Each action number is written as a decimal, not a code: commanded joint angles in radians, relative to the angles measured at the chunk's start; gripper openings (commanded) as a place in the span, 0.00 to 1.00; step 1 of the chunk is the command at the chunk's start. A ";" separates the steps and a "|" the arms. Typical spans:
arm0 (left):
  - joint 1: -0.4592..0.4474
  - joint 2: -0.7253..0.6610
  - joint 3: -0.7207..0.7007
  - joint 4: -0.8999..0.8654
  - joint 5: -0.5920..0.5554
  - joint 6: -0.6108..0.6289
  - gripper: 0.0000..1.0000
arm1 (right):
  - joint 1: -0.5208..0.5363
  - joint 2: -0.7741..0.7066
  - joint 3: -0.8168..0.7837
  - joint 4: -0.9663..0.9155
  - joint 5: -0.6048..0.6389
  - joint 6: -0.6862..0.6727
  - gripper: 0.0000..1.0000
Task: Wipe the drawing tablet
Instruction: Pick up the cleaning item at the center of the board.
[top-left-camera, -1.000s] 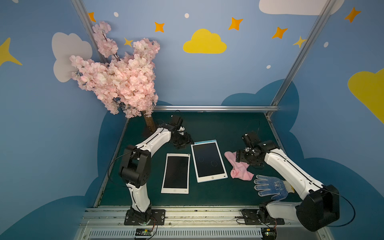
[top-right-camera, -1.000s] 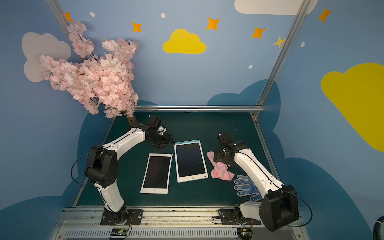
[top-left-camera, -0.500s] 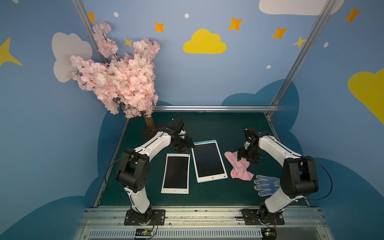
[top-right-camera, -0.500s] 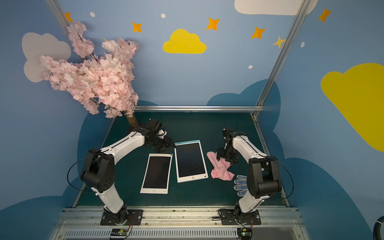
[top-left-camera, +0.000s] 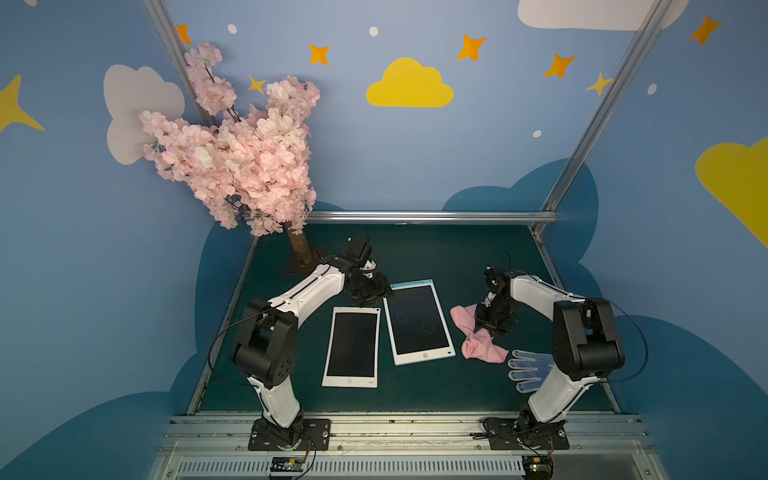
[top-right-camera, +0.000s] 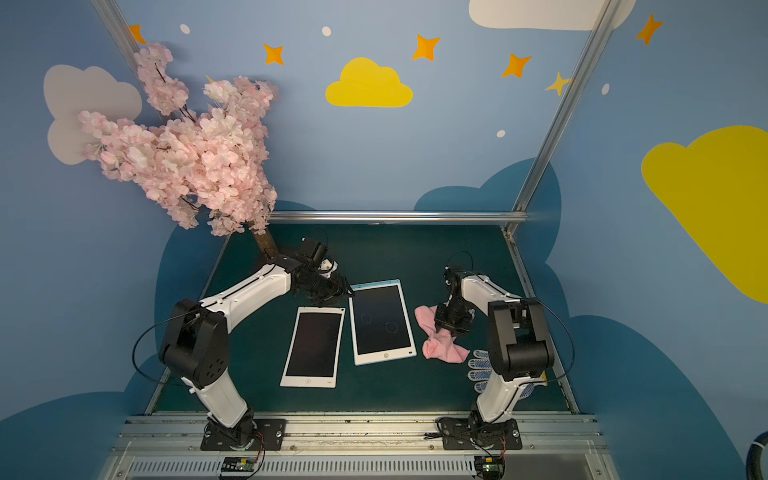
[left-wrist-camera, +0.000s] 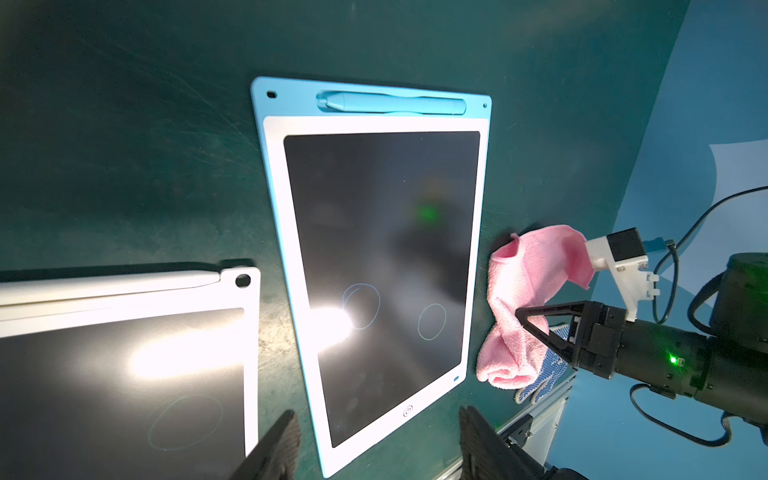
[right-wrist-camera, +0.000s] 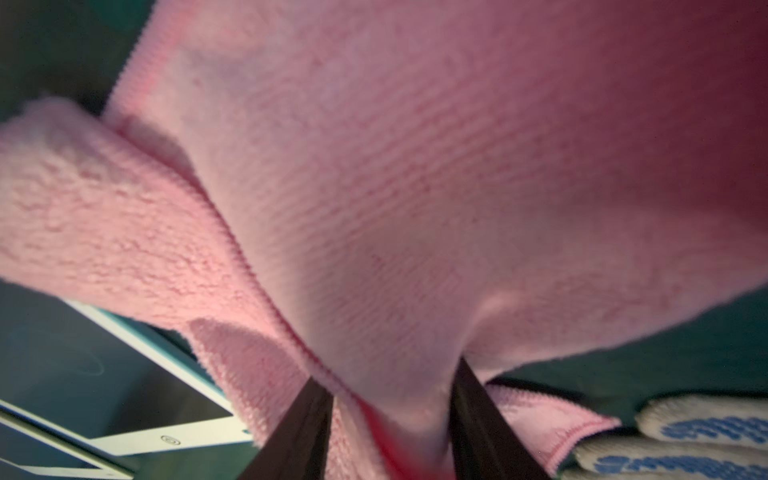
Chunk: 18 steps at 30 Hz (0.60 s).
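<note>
Right gripper (right-wrist-camera: 390, 374): jaws pinched onto a raised fold of the pink cloth (top-left-camera: 478, 349). The rest of the cloth lies crumpled on the green mat (top-left-camera: 415, 253). A dotted work glove (top-left-camera: 530, 370) lies just beside the cloth, toward the right arm's base.

Blue-framed drawing tablet (top-left-camera: 417, 322): flat on the mat, just beside the cloth, between it and a white-framed tablet (top-left-camera: 352, 347). Two faint circles show on its dark screen, and a stylus is clipped in its top edge.

Left gripper (left-wrist-camera: 378, 413): jaws apart with nothing between them, at the blue tablet's far corner. Cannot tell whether it touches.

Blossom tree (top-left-camera: 241, 166): far left corner.
</note>
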<state>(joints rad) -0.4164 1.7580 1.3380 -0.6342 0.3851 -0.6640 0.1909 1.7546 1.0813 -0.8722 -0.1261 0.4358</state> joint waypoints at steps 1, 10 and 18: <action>-0.002 -0.017 -0.015 0.001 -0.003 -0.003 0.61 | -0.007 0.002 -0.012 0.008 -0.001 0.026 0.06; 0.003 -0.025 -0.034 0.008 -0.002 0.000 0.57 | 0.015 -0.170 0.079 -0.083 0.082 0.007 0.00; 0.053 0.052 0.025 -0.002 0.020 -0.008 0.49 | 0.128 -0.310 0.247 -0.170 0.098 -0.072 0.00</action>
<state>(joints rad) -0.3805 1.7706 1.3235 -0.6308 0.3920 -0.6746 0.2859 1.4731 1.2957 -0.9749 -0.0311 0.4038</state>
